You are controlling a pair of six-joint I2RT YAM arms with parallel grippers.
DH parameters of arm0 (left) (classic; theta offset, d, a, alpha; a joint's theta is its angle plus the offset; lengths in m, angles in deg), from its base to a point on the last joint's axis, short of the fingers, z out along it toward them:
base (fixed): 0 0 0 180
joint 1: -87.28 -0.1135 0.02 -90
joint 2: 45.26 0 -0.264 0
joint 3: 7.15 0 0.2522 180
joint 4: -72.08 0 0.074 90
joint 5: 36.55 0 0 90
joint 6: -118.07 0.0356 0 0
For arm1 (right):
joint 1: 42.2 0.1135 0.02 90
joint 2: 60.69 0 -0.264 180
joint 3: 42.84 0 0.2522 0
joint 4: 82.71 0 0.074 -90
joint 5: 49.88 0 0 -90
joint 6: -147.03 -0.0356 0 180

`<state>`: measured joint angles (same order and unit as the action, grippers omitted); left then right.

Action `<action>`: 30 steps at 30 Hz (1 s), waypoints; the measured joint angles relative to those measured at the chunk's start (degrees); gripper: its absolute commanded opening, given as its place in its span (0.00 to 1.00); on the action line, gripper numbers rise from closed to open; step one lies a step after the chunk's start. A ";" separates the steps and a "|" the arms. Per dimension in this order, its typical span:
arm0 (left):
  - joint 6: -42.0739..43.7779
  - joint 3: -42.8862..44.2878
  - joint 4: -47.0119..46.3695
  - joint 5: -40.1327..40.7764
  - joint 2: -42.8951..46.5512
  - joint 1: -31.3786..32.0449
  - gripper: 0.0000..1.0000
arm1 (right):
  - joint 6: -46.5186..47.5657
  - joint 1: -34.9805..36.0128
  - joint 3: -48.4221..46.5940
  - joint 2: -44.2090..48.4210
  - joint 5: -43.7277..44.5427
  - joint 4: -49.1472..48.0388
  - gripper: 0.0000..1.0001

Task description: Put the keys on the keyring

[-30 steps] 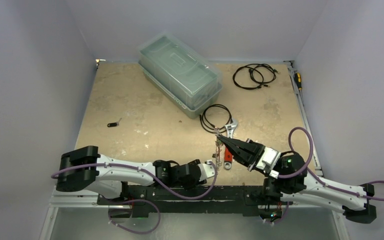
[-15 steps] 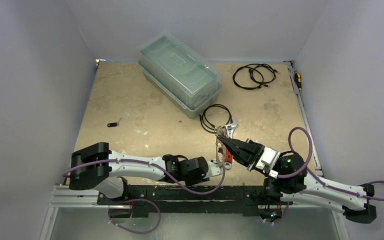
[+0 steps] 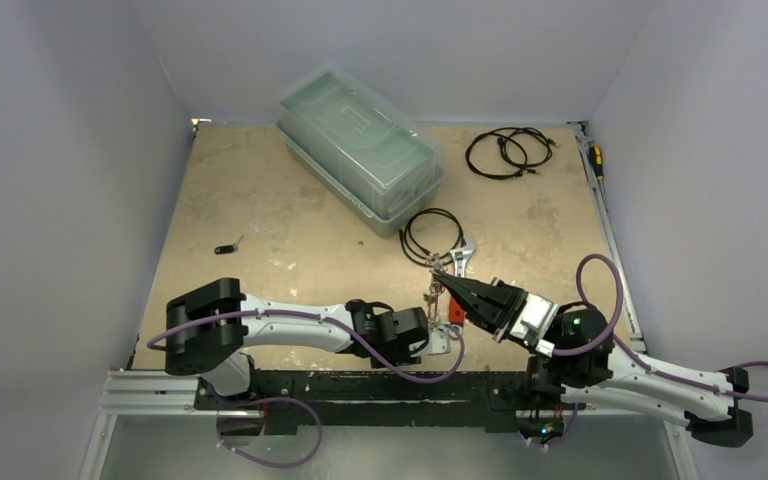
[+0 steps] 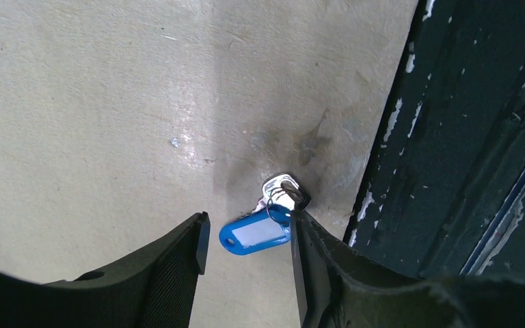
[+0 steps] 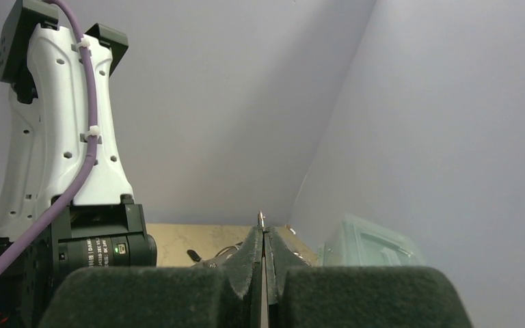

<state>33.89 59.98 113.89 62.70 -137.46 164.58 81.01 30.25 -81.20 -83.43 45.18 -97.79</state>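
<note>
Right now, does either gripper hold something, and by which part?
The right gripper is shut on the keyring, pinching its thin wire at the very tip. The left gripper holds nothing: the blue-tagged key lies between its open jaws.

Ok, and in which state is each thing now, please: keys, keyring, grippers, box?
Left gripper: open.
Blue-tagged metal key: flat on the table, between its jaws, not gripped.
Right gripper: shut.
Thin silvery keyring: pinched by the right gripper, apparently lifted.
Black-tagged key: loose on the table, far left.
Clear plastic box: lid on.
</note>
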 measured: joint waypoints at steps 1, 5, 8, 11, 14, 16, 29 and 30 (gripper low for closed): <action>0.70 -0.04 0.35 -0.22 -0.02 0.00 0.48 | 0.00 0.00 0.00 0.00 0.00 0.11 0.00; 2.58 -0.17 0.35 -1.40 -0.02 0.00 0.48 | -0.02 0.00 0.00 0.00 0.00 0.44 0.00; 3.76 -0.48 -0.02 -2.36 -0.04 0.00 0.46 | -0.02 0.00 0.00 0.00 0.00 0.72 0.00; 4.55 -1.11 -0.66 -3.37 -0.09 0.00 0.41 | -0.02 0.00 0.00 -0.02 0.00 0.85 0.00; 5.33 -1.55 -1.11 -3.80 -0.66 -0.04 0.34 | -0.02 0.00 0.00 -0.02 0.00 1.03 0.00; 5.77 -1.57 -1.79 -4.15 -0.76 -0.09 0.25 | -0.02 0.00 0.00 -0.02 0.00 1.03 0.00; 7.30 -1.95 -3.37 -4.02 -0.74 -0.26 0.00 | -0.04 0.00 0.00 -0.02 0.00 1.05 0.00; 7.30 -2.23 -3.50 -4.11 -0.39 -0.31 0.00 | -0.04 0.00 0.00 -0.04 0.00 1.03 0.00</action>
<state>41.20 57.75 110.39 58.60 -137.85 164.27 80.97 30.25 -81.20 -83.47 45.18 -96.77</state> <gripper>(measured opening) 0.012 0.005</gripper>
